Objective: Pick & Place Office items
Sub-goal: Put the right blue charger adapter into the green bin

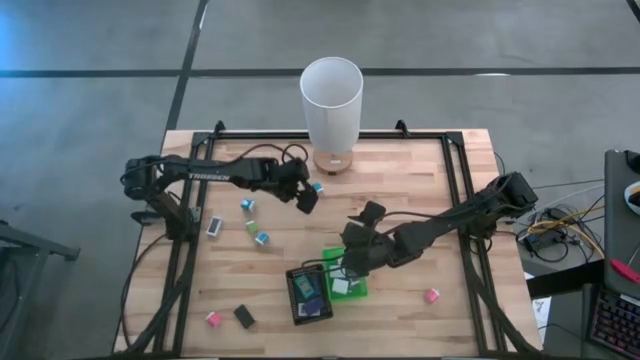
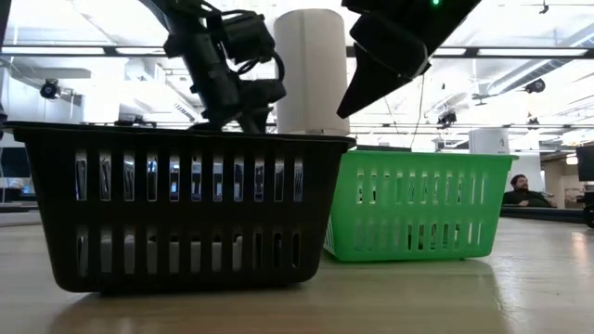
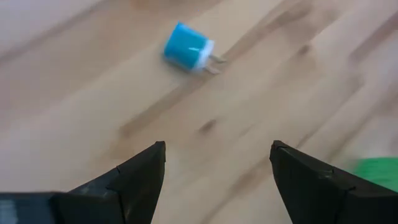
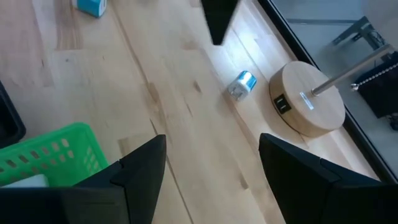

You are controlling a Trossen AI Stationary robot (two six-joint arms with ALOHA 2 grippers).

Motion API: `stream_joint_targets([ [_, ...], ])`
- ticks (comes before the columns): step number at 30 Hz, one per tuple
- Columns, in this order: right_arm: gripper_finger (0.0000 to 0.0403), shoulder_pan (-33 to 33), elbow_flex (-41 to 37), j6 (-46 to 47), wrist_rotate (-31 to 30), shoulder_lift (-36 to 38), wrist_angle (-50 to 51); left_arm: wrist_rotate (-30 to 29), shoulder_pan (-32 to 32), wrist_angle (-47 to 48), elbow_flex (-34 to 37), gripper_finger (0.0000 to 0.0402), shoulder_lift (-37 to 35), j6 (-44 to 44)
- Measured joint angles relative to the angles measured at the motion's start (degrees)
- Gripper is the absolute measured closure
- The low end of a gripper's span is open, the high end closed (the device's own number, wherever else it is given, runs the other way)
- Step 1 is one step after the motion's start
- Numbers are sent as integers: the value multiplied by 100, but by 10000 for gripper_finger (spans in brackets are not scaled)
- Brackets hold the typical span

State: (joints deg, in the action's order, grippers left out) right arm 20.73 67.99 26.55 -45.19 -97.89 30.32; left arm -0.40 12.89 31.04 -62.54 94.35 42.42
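Grey concrete floor (image 1: 90, 120) surrounds the table; bright ceiling lights (image 2: 520, 56) hang overhead.

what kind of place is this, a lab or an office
Probably an open-plan lab or workshop: the low view shows a big room with ceiling strip lights and a seated person, and the high view shows a wooden table on concrete floor.

wooden table (image 1: 420, 190), green tray (image 1: 358, 287), black tray (image 1: 298, 283)

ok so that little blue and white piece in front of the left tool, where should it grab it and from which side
Grip the blue and white item across its short blue body, coming straight down from above. It lies on its side on bare wood with the round wooden lamp base close beside it, and the left tool is already open nearby. Avoid the small end sticking out; it looks too thin to hold.
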Motion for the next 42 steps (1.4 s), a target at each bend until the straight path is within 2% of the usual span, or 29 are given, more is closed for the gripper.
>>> stream_joint_targets([
  [3,154,0,79,1,2,0,160,373,134,-407,0,115,0,290],
  [8,154,0,145,2,21,0,248,403,279,-944,-11,115,0,699],
  [22,154,11,489,-125,323,0,630,293,387,-961,0,115,0,2682],
  [27,154,11,672,-169,323,0,866,45,393,-961,0,115,42,2942],
  [36,154,11,879,-462,441,0,842,111,507,-1047,-26,115,906,2987],
  [42,154,13,914,-475,535,0,835,232,581,-1121,-431,115,1517,2987],
])
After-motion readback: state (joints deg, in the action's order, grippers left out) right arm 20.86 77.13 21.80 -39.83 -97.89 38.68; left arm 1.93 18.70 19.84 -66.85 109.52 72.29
